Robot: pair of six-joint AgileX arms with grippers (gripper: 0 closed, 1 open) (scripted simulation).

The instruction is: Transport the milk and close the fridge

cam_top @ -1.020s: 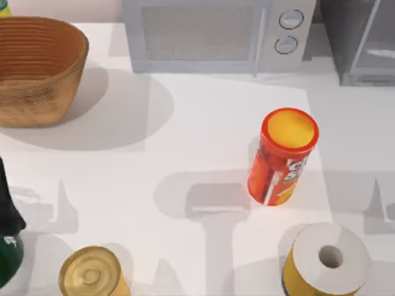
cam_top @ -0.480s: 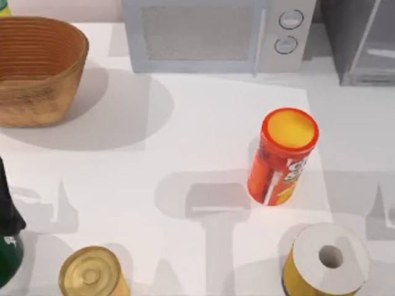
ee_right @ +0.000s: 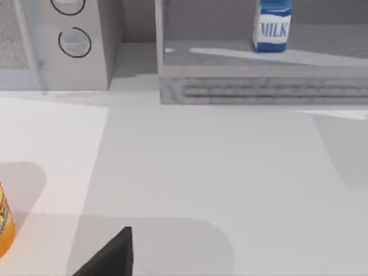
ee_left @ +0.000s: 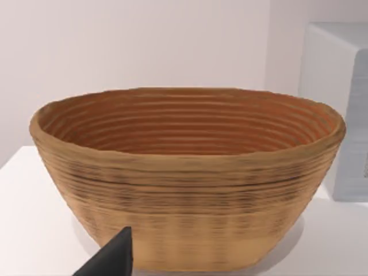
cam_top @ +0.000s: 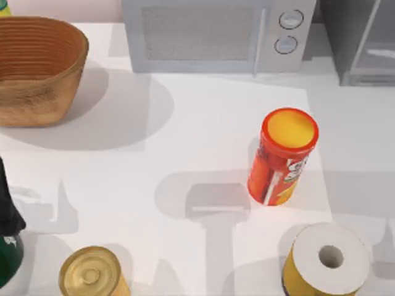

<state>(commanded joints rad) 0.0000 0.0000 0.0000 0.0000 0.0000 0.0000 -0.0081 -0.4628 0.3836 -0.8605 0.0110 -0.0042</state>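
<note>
The milk, a small blue and white carton, stands upright on the floor of the open grey fridge. From above, the fridge is at the table's back right corner. A dark tip of my right gripper is low over the white table, well short of the fridge and the milk. My left gripper shows as a dark tip close in front of the woven basket and holds nothing that I can see.
A microwave stands at the back middle and the basket at the back left. The red chips tube stands right of centre. Along the front edge are a paper roll, a can and a green bottle.
The right arm's shadow on the table's right side has slid toward the front edge. No object has moved.
</note>
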